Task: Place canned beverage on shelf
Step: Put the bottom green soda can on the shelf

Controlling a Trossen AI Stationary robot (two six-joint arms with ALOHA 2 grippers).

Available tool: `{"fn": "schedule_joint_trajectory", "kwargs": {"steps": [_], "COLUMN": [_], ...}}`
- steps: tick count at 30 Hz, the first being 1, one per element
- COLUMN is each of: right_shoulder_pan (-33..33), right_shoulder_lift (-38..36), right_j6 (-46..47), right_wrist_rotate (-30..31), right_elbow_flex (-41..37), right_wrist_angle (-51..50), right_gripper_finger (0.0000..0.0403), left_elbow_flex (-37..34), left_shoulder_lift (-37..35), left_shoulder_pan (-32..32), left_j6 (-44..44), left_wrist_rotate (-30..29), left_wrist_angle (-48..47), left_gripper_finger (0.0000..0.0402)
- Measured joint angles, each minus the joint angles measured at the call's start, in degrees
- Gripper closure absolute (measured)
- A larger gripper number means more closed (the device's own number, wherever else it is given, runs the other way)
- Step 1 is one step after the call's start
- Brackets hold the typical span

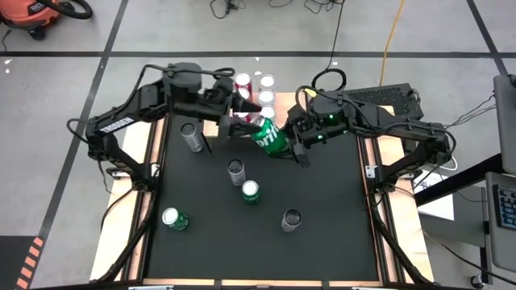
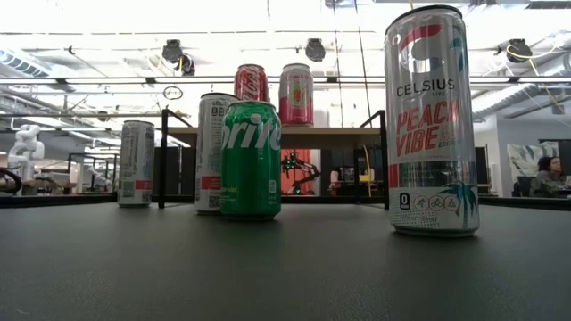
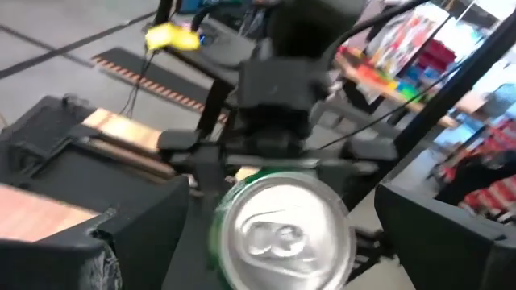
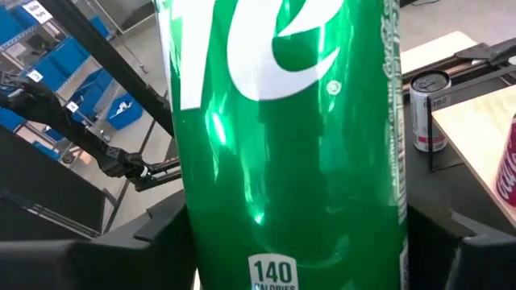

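shelf point(image 1: 256, 101) surface is largely hidden in the high view by both arms, and only can tops show along it; in the low view its wood top point(image 2: 277, 135) is seen behind the near cans with two red cans point(image 2: 252, 83) standing on it. most of the sprite can point(image 1: 270, 137) is covered in the right wrist view by its own closeness, so the right hand's fingers are cut off at the edges. the can is held tilted above the mat point(image 1: 322, 242), just in front of the shelf, clasped by the right hand point(image 1: 292, 138), which is reached in from the right with its arm bent. the left hand point(image 1: 234, 125) is stretched in from the left, its fingers spread wide, with the can's silver top point(image 3: 282, 229) between them but not gripped. five other cans are left standing apart on the tabletop mat.
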Motion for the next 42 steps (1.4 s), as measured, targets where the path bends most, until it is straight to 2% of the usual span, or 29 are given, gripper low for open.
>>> {"fn": "schedule_joint_trajectory", "kwargs": {"steps": [7, 24, 42], "right_shoulder_pan": [0.0, 0.0, 0.0], "right_shoulder_lift": [0.0, 1.4, 1.5], "right_j6": [-1.1, -0.9, -0.5], "right_wrist_rotate": [0.0, -0.3, -0.4], "right_elbow_flex": [0.0, 0.1, 0.1], "right_wrist_angle": [-0.2, -0.3, -0.1], "right_gripper_finger": [0.0115, 0.0115, 0.0115], "left_elbow_flex": [0.0, -0.1, -0.1], "left_shoulder_lift": [0.7, 1.7, 2.2], "left_shoulder_pan": [-0.3, -0.8, -0.9], "left_j6": [1.0, -1.5, -1.5], "left_wrist_rotate": [0.2, 5.0, 5.9], "left_wrist_angle": [-6.1, -5.9, -6.9], "left_gripper_finger": [0.0003, 0.0005, 0.0088]}}
